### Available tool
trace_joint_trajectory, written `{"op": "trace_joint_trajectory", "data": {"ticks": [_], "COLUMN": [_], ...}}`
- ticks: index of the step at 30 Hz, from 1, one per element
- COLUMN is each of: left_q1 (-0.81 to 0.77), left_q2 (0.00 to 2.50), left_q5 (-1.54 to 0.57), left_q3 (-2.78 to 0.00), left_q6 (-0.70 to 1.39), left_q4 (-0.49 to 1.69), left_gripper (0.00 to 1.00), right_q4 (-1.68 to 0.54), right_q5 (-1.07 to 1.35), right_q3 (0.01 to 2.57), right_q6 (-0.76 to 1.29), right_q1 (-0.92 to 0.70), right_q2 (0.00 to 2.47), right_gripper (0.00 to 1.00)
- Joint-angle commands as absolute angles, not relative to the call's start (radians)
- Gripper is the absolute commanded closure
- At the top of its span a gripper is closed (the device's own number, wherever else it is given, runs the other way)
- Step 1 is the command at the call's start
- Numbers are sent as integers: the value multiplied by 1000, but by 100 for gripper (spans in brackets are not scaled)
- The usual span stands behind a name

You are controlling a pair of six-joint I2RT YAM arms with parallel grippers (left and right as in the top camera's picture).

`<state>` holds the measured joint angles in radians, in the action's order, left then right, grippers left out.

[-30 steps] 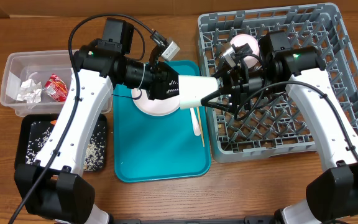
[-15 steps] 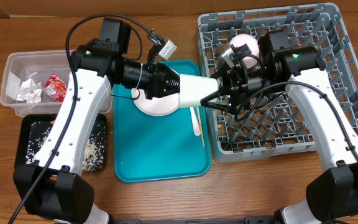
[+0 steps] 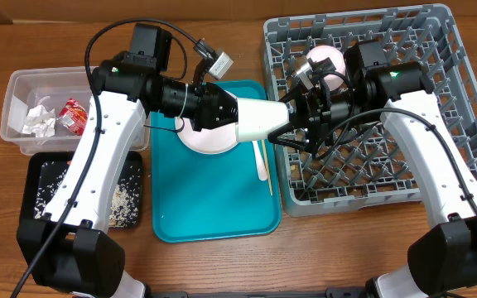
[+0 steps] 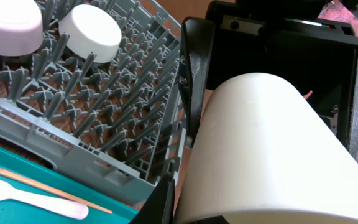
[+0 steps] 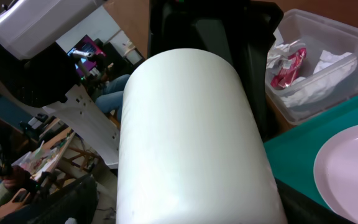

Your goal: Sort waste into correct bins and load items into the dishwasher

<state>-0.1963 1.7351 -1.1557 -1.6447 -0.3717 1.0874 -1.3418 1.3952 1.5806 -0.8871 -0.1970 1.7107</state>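
Two grippers meet at one cup (image 3: 262, 120), which hangs in the air over the right side of the teal tray (image 3: 214, 199), just left of the rack (image 3: 437, 50). The cup lies on its side with its long axis running left to right, one end toward each arm.

The left gripper (image 3: 235, 116) is clenched on the cup's left end and, by the look of it, carries the weight alone. The right gripper (image 3: 291, 124) is spread wide, with a finger on either side of the cup's right end. In the left wrist view those black fingers (image 4: 191, 93) bracket the white wall. Whether they press on it cannot be told, and they look loose rather than gripping.

The rack lies to the right of the cup, straight along its axis, and the right arm already reaches across the rack's left wall, so it is the nearer arm for loading. The judgement is that this is a hand-over. The right gripper would have to close across the cup's width before the left lets go, and then swing it right and tip it among the pegs. A pink bowl (image 3: 325, 60) sits at the far left of the rack, close to that path.

On the tray, below the cup, lie a plate (image 3: 205, 142), a fork (image 3: 261, 161) and a stick (image 3: 269, 174), none yet loaded.
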Motion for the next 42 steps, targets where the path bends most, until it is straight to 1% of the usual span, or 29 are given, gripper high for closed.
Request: {"op": "trace_joint_trajectory", "data": {"ticks": [1,6,11,16,23,31,36,42], "left_q1": [-167,-179,-196,-201,-204,-204,-204,-204], "left_q2": [1746,1746,1746,1746,1746,1746,1746,1746], "left_q5": [-1014,-1013,-1013,-1013,-1014,-1014,-1021,-1021], "left_q3": [-1649,-1649,-1649,-1649,-1649,-1649,-1649,-1649], "left_q6": [-359,-360,-360,-362,-362,-362,-361,-361], "left_q4": [1088,1093,1092,1092,1092,1092,1086,1084], "left_gripper": [91,90,90,90,89,89,89,89], "right_q4": [-1339,-1315,-1314,-1301,-1299,-1291,-1291,-1272], "right_q5": [1514,1547,1547,1527,1512,1511,1502,1466], "right_q3": [1589,1589,1589,1589,1589,1589,1589,1589], "right_q6": [-898,-897,-897,-898,-897,-898,-894,-894], "right_q1": [-203,-203,-203,-203,-203,-203,-206,-254], "right_q2": [1685,1685,1685,1685,1685,1685,1685,1685], "right_gripper": [16,16,16,13,13,14,17,17]}}
